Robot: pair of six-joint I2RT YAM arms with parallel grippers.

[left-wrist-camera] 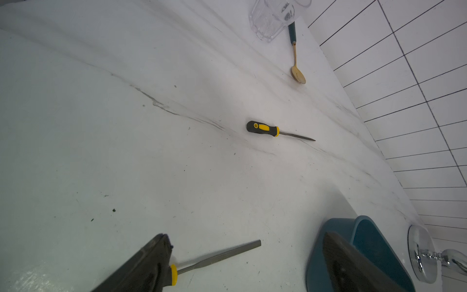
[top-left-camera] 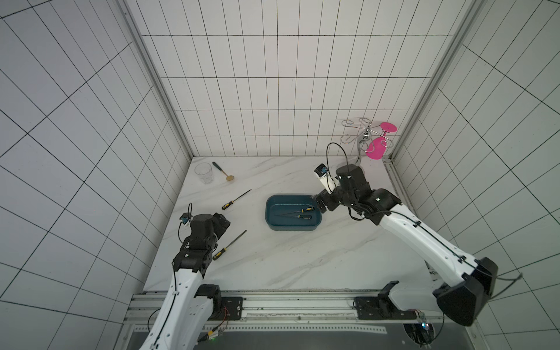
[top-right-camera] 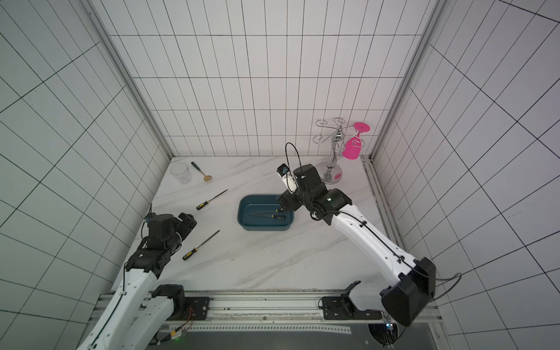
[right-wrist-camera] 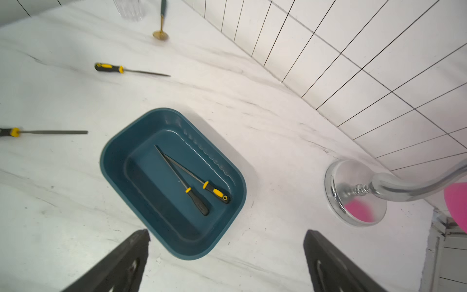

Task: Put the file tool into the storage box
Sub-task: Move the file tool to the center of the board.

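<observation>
Right wrist, unlike left, shows files [right-wrist-camera: 199, 203] inside storage box [right-wrist-camera: 146, 187].

No readable text, labels, brands or numbers anywhere

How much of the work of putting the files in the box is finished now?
Done: a file and a second file lie inside the storage box. In hand: nothing; the right tool is open at the box's edge, the left tool open beside the flat file. Left: the flat file and the pointed file on the table.
</observation>
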